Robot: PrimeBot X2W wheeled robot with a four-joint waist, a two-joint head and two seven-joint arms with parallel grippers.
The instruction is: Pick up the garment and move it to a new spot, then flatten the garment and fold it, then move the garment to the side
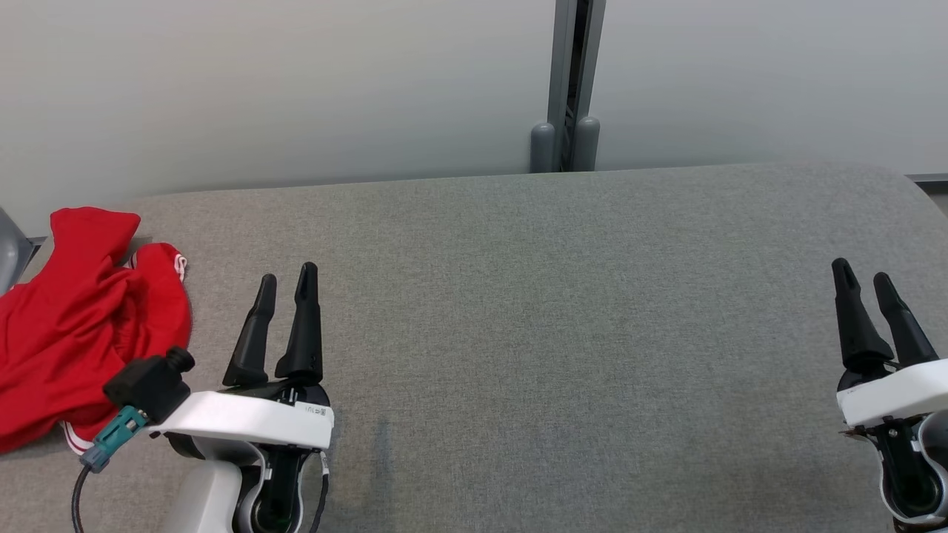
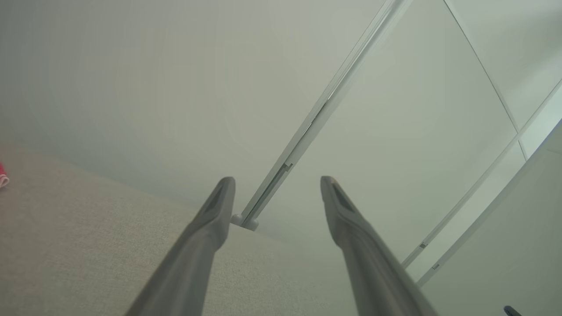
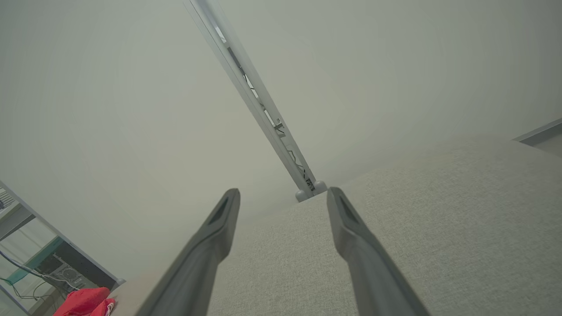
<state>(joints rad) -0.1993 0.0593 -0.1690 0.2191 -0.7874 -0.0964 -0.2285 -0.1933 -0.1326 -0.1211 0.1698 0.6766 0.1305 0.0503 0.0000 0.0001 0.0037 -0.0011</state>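
A crumpled red garment [image 1: 78, 326] with white-striped cuffs lies at the far left of the grey fabric table [image 1: 563, 311]. It shows again as a small red heap [image 3: 85, 303] at the bottom left of the right wrist view, and a sliver of it [image 2: 2, 177] sits at the left edge of the left wrist view. My left gripper [image 1: 285, 275] hovers just right of the garment, open and holding nothing. At the far right, my right gripper [image 1: 859, 272] is also open and empty. Both pairs of fingers point toward the back wall.
A pale wall runs behind the table, with a grey vertical post [image 1: 569, 89] at its middle. The table's back right corner is rounded. A shelf with cables [image 3: 30, 267] stands beyond the table's left end.
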